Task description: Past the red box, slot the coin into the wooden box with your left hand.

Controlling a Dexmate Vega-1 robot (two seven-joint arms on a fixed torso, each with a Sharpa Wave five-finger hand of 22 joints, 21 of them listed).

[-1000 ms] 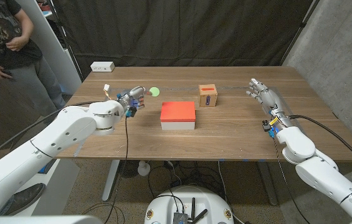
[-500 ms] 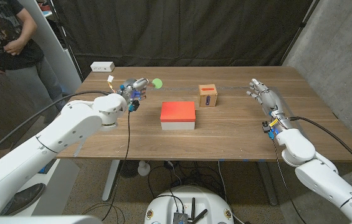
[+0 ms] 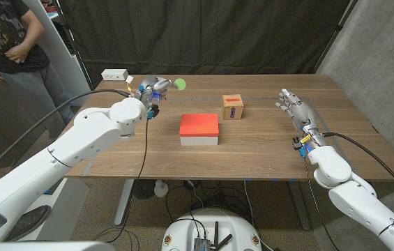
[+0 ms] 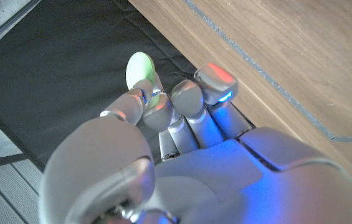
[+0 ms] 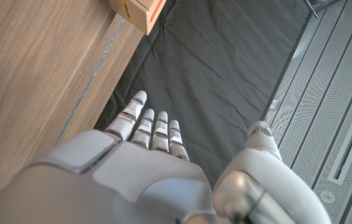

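Table [image 3: 266, 150], red box [image 3: 199, 129], wooden box [image 3: 233, 107], my left hand [image 3: 151, 94], coin [image 3: 180, 84]: I hold the coin pinched at my fingertips, left of and behind the red box, the wooden box's slot lying rightward; right hand [image 3: 296, 108] spread, idle.

— Where does the red box [image 3: 199, 129] sit?
— Near the middle of the table [image 3: 252, 150]. The wooden box [image 3: 233, 107] stands behind it, a little to the right, apart from it.

— And the coin [image 3: 180, 84]?
— Pinched in the left hand [image 3: 150, 93], raised over the far left part of the table, left of the wooden box and behind the red box.

— The right hand [image 3: 296, 109]?
— Near the right edge, well apart from both boxes.

— Anything else?
— A small block [image 3: 114, 74] at the far left corner, and a person [image 3: 12, 49] beyond it, off the table.
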